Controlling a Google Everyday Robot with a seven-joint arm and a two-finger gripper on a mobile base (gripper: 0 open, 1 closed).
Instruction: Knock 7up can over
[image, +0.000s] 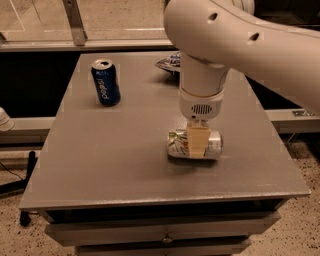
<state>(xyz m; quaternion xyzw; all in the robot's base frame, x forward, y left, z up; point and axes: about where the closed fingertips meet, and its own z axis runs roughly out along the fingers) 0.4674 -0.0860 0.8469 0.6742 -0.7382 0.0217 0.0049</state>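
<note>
The 7up can (177, 144), silver with green marks, lies on its side on the grey table (115, 150), right of the middle, its long axis running left to right. My gripper (198, 144) comes straight down from the white arm (220, 40) and sits over the can's right half; one tan finger (198, 141) lies across the can's front. The can's right end shows past the finger.
A dark blue Pepsi can (105, 82) stands upright at the table's back left. A crinkled snack bag (170, 62) lies at the back, partly hidden by the arm. A glass railing and a floor lie beyond the table, and drawers sit below its front edge.
</note>
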